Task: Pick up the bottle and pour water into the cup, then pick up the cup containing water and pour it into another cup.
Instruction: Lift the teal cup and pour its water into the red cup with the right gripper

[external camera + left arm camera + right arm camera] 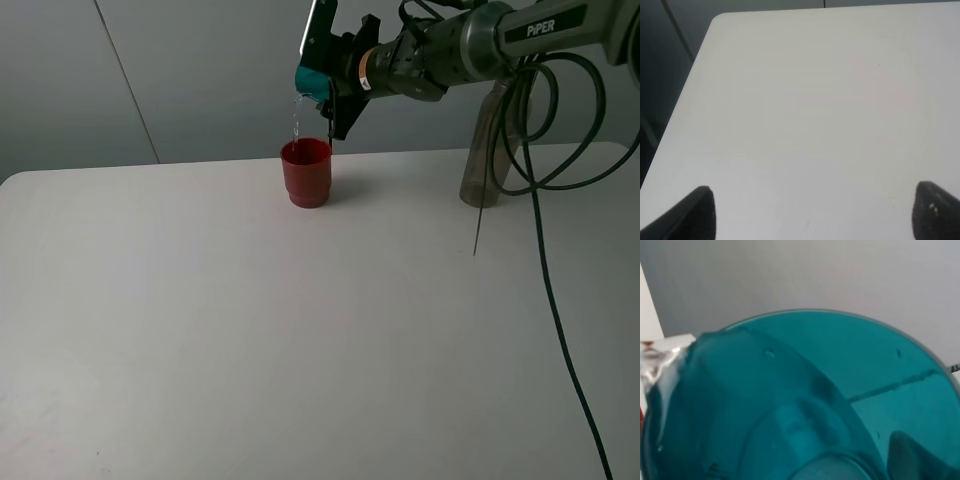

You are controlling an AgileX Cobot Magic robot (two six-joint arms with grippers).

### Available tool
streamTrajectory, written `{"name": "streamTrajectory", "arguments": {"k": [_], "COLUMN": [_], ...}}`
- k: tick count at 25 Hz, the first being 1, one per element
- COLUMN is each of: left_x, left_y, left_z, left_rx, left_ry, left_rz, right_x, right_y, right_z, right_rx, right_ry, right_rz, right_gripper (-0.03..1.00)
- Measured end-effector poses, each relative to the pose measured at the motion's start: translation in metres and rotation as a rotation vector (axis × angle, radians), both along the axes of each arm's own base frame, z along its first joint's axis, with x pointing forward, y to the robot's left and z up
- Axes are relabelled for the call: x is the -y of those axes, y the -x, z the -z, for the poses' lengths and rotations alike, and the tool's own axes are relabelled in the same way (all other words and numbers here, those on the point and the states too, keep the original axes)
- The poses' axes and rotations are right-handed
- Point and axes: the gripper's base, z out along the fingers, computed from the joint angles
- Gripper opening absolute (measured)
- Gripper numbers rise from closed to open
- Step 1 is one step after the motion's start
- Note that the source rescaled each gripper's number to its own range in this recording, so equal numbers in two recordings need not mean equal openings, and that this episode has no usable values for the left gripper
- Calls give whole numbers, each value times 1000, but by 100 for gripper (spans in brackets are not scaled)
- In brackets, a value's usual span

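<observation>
My right gripper is shut on the teal cup and holds it tipped on its side above the red cup, which stands on the white table at the back. A thin stream of water falls from the teal cup's rim into the red cup. The teal cup fills the right wrist view, with water running out at its rim. The grey-brown bottle stands upright at the back right, partly behind the arm's cables. My left gripper is open and empty over bare table; only its fingertips show.
Black cables hang from the right arm down across the table's right side. The table's back edge runs just behind the red cup, and its far-left corner shows in the left wrist view.
</observation>
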Motion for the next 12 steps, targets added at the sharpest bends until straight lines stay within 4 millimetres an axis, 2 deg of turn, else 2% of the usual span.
{"name": "streamTrajectory", "arguments": {"k": [12], "left_x": [0], "left_y": [0], "left_z": [0], "left_rx": [0], "left_ry": [0], "left_rz": [0], "right_x": [3], "right_y": [-1], "right_z": [0], "right_rx": [25], "right_ry": [65], "right_rz": [-22], "right_gripper": [7]}}
